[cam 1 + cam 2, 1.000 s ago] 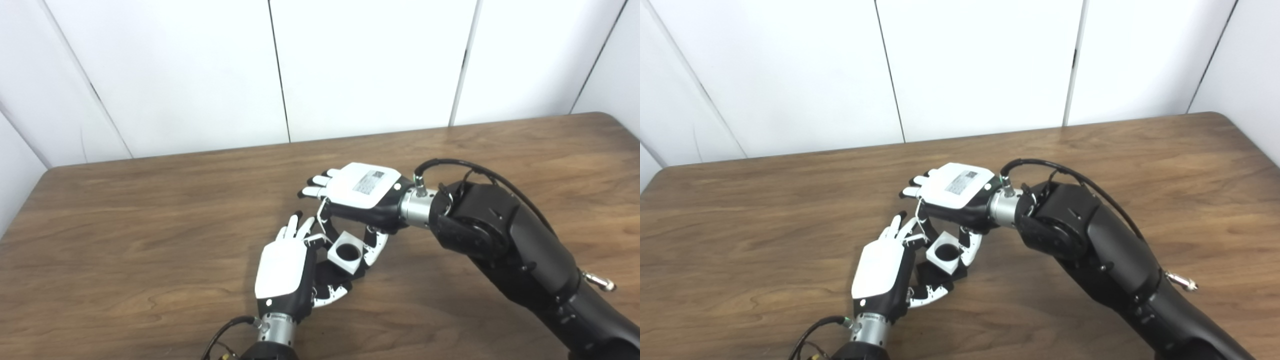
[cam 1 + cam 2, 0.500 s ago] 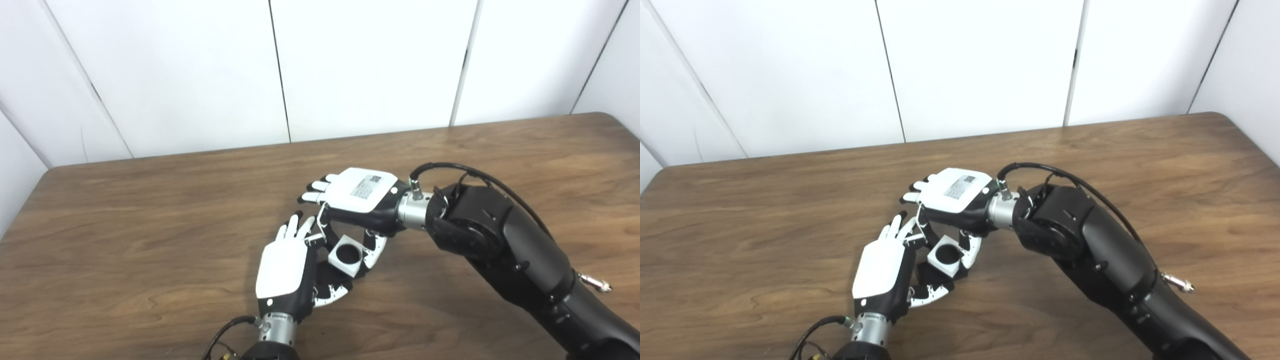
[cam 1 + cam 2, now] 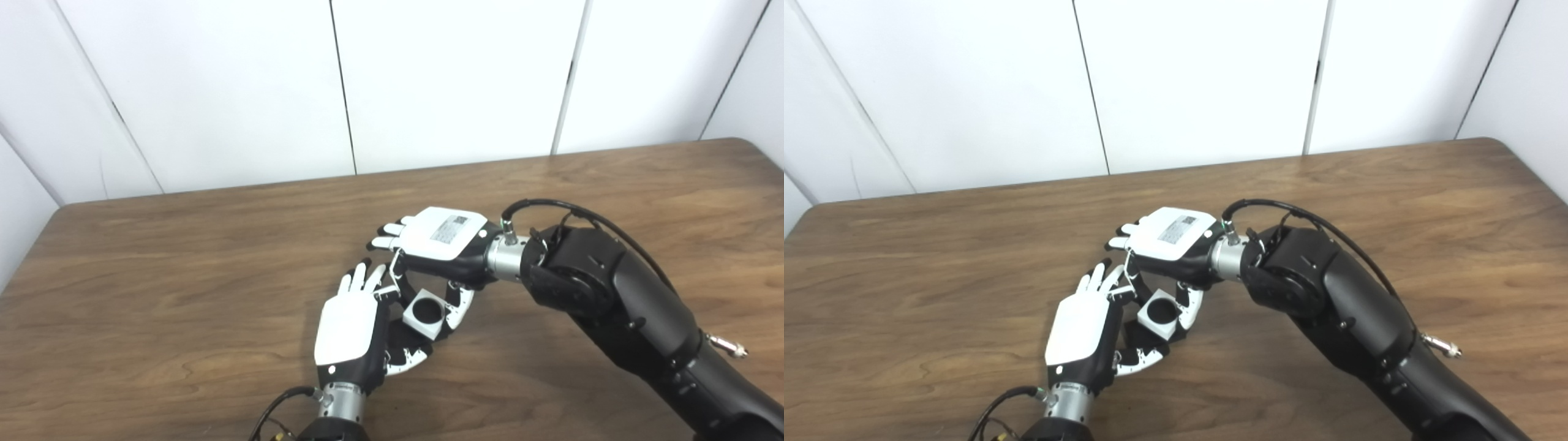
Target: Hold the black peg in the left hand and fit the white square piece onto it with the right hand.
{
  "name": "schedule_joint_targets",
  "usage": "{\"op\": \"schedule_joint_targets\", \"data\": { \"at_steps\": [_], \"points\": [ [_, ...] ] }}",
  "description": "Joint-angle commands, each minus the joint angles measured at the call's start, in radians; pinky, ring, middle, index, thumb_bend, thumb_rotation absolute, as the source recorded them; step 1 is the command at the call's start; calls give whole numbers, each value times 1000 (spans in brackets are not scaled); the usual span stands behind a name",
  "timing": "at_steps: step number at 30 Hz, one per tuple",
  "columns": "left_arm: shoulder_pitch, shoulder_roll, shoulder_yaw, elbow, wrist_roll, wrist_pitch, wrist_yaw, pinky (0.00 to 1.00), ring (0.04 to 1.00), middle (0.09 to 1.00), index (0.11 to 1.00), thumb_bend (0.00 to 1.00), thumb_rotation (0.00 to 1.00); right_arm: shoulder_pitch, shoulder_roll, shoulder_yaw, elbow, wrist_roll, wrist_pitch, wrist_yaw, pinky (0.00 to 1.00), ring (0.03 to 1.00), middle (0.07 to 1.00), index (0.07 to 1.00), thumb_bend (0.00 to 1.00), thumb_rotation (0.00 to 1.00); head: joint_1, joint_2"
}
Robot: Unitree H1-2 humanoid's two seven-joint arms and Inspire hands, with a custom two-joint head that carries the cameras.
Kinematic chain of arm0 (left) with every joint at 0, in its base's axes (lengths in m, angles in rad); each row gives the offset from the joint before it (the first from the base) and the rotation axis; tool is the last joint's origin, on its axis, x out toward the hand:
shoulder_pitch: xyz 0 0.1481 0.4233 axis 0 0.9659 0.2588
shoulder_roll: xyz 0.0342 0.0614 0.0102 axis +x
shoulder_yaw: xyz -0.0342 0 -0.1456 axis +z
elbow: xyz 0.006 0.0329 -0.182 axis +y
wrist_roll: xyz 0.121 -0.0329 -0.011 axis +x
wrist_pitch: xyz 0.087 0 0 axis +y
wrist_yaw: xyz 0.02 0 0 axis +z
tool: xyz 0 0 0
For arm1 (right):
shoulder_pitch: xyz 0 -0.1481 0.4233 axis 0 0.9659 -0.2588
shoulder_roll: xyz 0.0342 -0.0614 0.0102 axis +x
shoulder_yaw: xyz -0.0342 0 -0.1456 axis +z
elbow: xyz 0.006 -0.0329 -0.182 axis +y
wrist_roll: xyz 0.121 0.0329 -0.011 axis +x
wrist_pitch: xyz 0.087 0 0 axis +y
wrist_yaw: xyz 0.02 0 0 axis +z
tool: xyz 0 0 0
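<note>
Now the right hand (image 3: pixel 442 239) pinches a white square piece (image 3: pixel 424 312), round-holed, perhaps over the left hand's (image 3: pixel 350 331) grasped black peg (image 3: pixel 1136 334).

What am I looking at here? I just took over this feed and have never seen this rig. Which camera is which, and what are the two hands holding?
Both pictures come from two cameras side by side on the robot's head, looking down at a brown wooden table, so they show one scene from slightly different spots. The robot is a humanoid with two arms that enter from the bottom edge. The left hand, with a white back, comes in from the lower left; a dark shape sits in its grasp, probably the black peg, though it is mostly hidden. The right hand, on the big black arm, reaches across from the right and pinches the white square piece, which has a round hole in its top. That piece sits right above the left hand's grasp. Whether it has gone onto the peg cannot be told.
</note>
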Motion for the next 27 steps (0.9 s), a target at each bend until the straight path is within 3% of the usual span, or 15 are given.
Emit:
{"op": "schedule_joint_targets", "data": {
  "at_steps": [1, 10, 11, 12, 14, 18, 27],
  "points": [
    [8, -11, -1, 14, 5, 28, -24, 1000, 1000, 935, 494, 504, 67, -32, -10, -13, -7, -3, -19, -21, 965, 1000, 973, 491, 524, 132, 2, 0],
    [7, -16, -2, 15, 2, 38, -31, 1000, 1000, 933, 494, 506, 72, -28, -16, -22, -3, 4, -4, -14, 954, 1000, 955, 493, 524, 157, 7, -3],
    [7, -15, -2, 16, 2, 38, -31, 1000, 1000, 932, 495, 507, 76, -30, -16, -21, -5, 4, 0, -7, 957, 1000, 954, 554, 756, 239, 7, -3],
    [6, -15, -3, 17, 5, 41, -32, 1000, 1000, 931, 495, 508, 79, -31, -18, -21, -7, 4, 3, -1, 958, 1000, 954, 576, 834, 270, 7, -2],
    [6, -14, -4, 16, 9, 42, -33, 999, 1000, 931, 601, 651, 267, -33, -21, -21, -7, 6, 3, 2, 953, 1000, 955, 595, 898, 299, 7, -2],
    [7, -14, -6, 26, 11, 37, -17, 981, 1000, 924, 634, 736, 348, -35, -23, -23, -4, 13, 5, 5, 956, 1000, 959, 601, 912, 314, 11, -1],
    [14, -18, -5, 14, -8, 60, -25, 998, 1000, 936, 680, 799, 377, -36, -19, -29, -10, 21, 7, 8, 941, 1000, 958, 596, 918, 317, 15, 1]
  ]
}}
